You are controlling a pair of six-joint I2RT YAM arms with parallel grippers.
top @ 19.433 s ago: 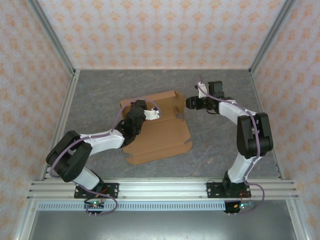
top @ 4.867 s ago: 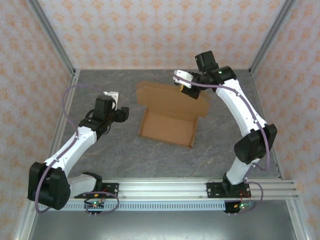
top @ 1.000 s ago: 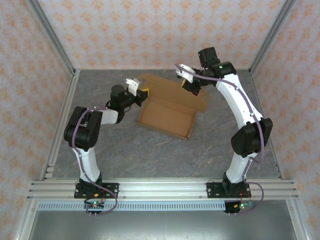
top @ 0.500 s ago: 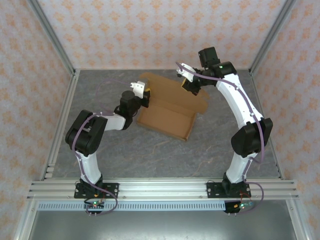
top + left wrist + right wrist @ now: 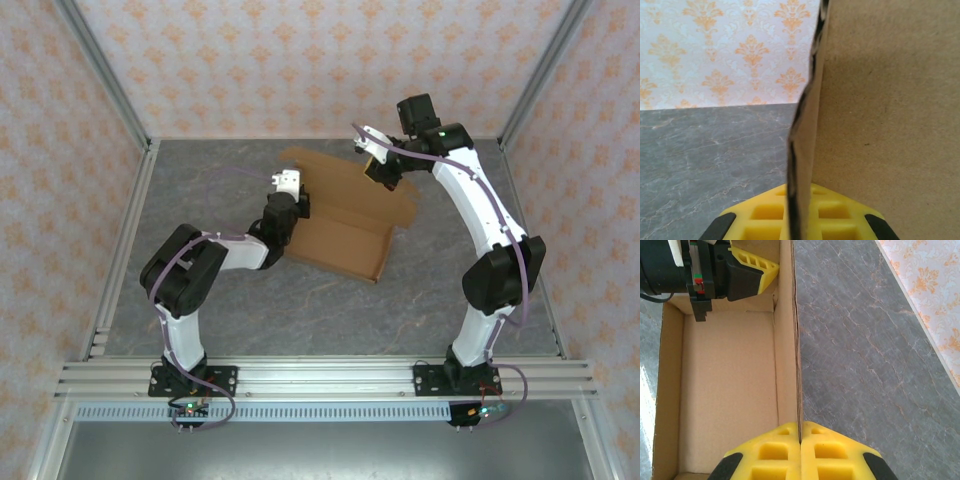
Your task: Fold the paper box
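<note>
On the grey desk (image 5: 250, 310), a little beyond its middle, the brown paper box (image 5: 345, 240) lies open with its hollow side up. The left gripper (image 5: 300, 208) is closed tight on an upright cardboard panel at the left end of the box, with the edge squeezed between its yellow fingers (image 5: 765, 220). Farther back, the right gripper (image 5: 384, 176) is also closed, pinching the edge of the long panel on the far side.

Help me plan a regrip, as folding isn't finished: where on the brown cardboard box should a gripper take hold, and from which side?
Likely a raised panel's free edge on the brown cardboard box, coming edge-on with one finger per face. The thin upright sheet slips between closing jaws, as the right gripper and left gripper show.
</note>
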